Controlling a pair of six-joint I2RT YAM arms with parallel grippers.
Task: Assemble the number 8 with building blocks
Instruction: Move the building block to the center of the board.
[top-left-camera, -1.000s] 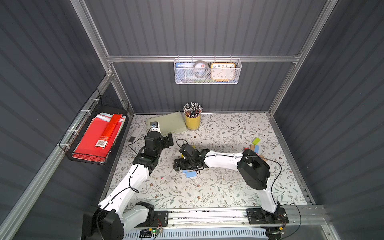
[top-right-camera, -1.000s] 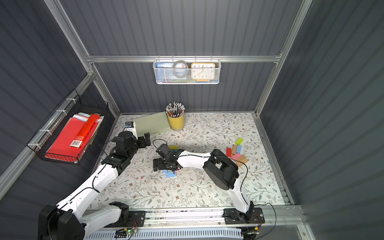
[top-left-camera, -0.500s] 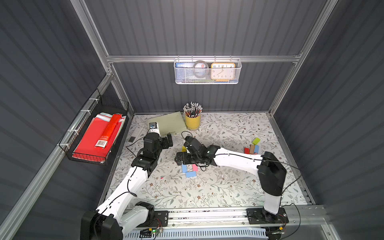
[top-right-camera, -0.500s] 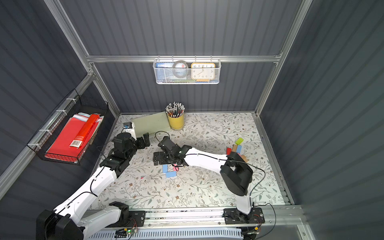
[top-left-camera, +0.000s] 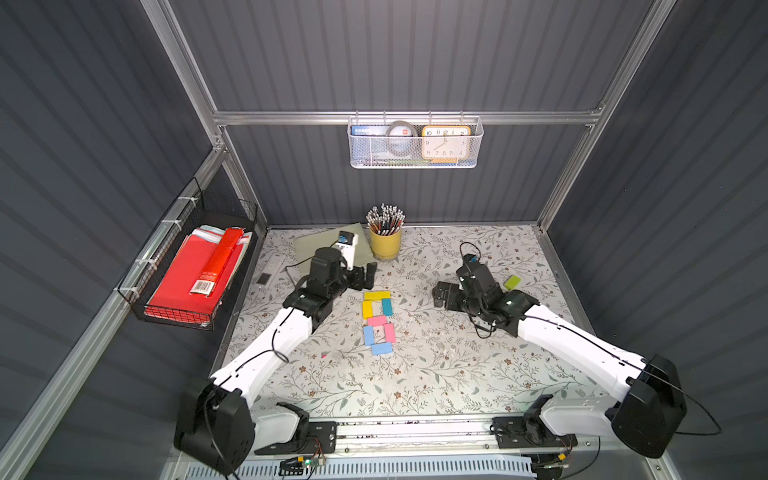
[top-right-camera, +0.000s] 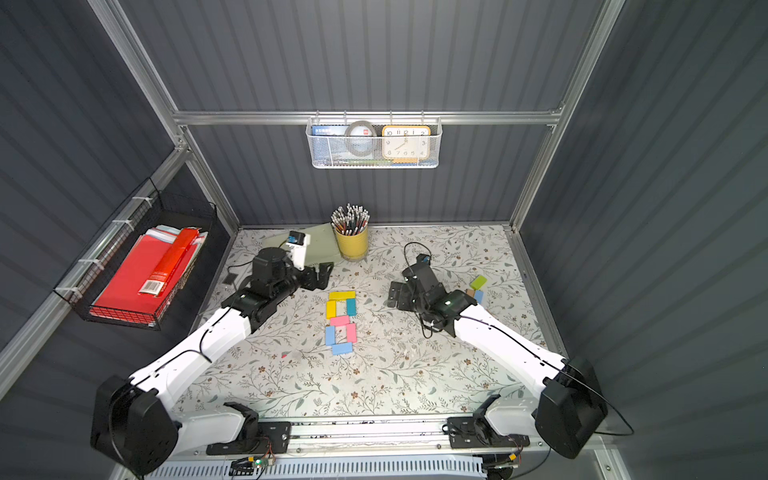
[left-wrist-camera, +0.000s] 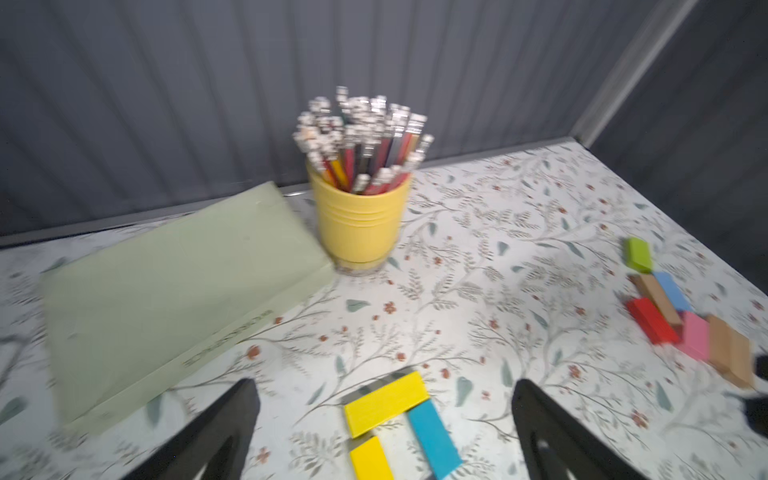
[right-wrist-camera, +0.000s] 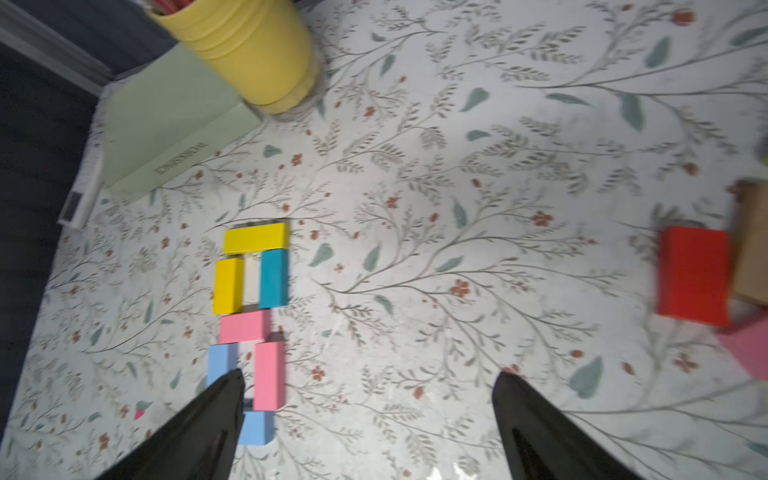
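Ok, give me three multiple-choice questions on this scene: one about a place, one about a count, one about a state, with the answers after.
1. Where does the teal block lie in the number 8?
A) upper loop, on the side toward the right arm
B) the bottom bar
C) the middle bar

2. How many blocks make up the figure?
A) five
B) seven
C) nine

3. How do the jaws of the left gripper stand?
A) shut on a yellow block
B) shut on nothing
C) open, holding nothing

Answers:
1 A: both top views show it as the upper loop's upright on that side.
2 B: two yellow, one teal, two pink and two light blue.
3 C: the left wrist view shows them wide apart, gripping nothing.
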